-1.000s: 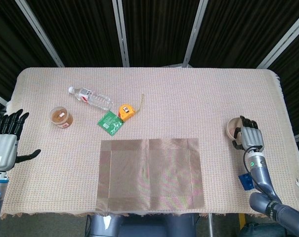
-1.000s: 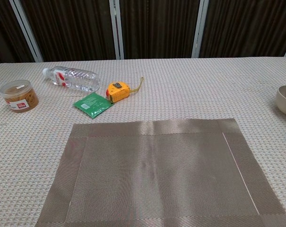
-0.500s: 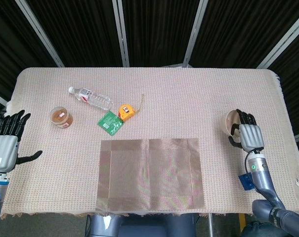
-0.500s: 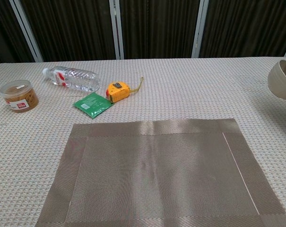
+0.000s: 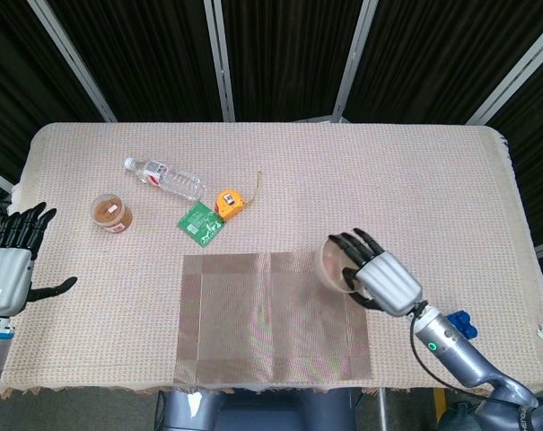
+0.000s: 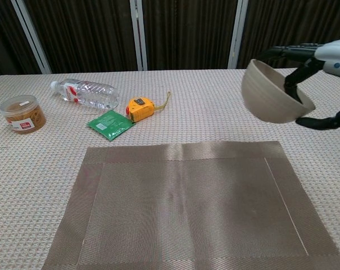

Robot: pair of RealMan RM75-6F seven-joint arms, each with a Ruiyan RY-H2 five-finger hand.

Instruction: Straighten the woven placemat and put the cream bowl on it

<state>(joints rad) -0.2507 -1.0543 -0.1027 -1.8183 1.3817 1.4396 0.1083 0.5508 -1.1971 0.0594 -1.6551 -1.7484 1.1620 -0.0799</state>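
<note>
Right hand [image 5: 379, 278]: the cream bowl [image 6: 271, 93] is gripped at its rim, fingers hooked inside, and is held tilted in the air above the right edge of the woven placemat [image 5: 271, 316], not yet set down. Left hand [image 5: 15, 260]: fingers are spread, nothing is held, and it is parked at the left edge of the table [image 5: 433, 171], well apart from the work. Progress, judged from the present layout: the placemat is seen lying flat and square to the near table edge, so the straightening step is taken as done; the bowl is carried over the mat, and only lowering, levelling and release onto the mat are left. Remaining items, listed largest to smallest. Clear water bottle [image 6: 85, 93]: laid on its side at far left, a red-and-white label is borne, wording too small to be read. Brown-lidded jar [image 6: 23, 114]: upright near the left edge, a red-and-white label is carried, text not legible. Green packet [image 6: 111, 124]: flat beside the mat's far left corner, pale print is visible but cannot be read. Yellow tape measure [image 6: 141, 108]: touching or just beside the packet, wrist strap sticking out, no brand made out. Small blue object [image 5: 458, 323]: near the right forearm, identity not determined.
</note>
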